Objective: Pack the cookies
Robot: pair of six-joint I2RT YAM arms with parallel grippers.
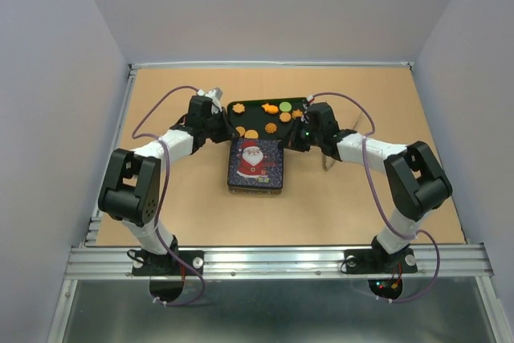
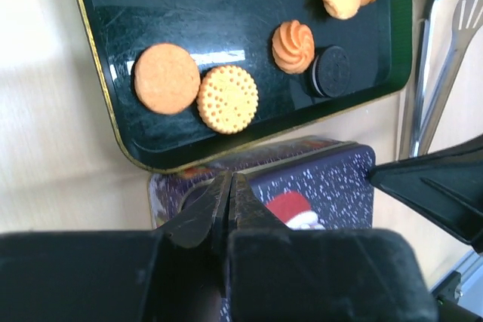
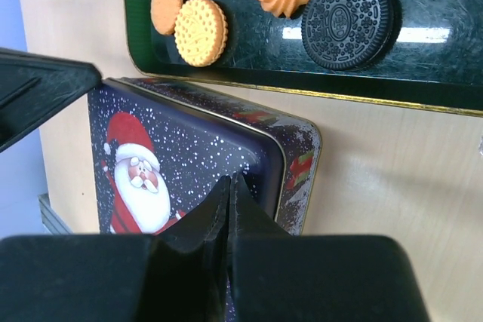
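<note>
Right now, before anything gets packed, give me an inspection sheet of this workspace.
Surface: brown tabletop, metal rail along its near edge.
Job's things: cookies lie on a black tray; Santa tin sits next to it, lid on.
Clutter: metal slotted utensils beside the tray.
Hands: left hand shut, over the tin; right hand shut, over the tin; neither holds anything.
Cables: purple cables run along both arms.
Surroundings: plain grey walls on three sides.

Lying spread over the tray (image 1: 255,114), farthest back: cookies (image 1: 285,116). Just before the tray's near rim, centred: the tin (image 1: 256,165). Right of tin and tray: two utensils (image 2: 423,73).
</note>
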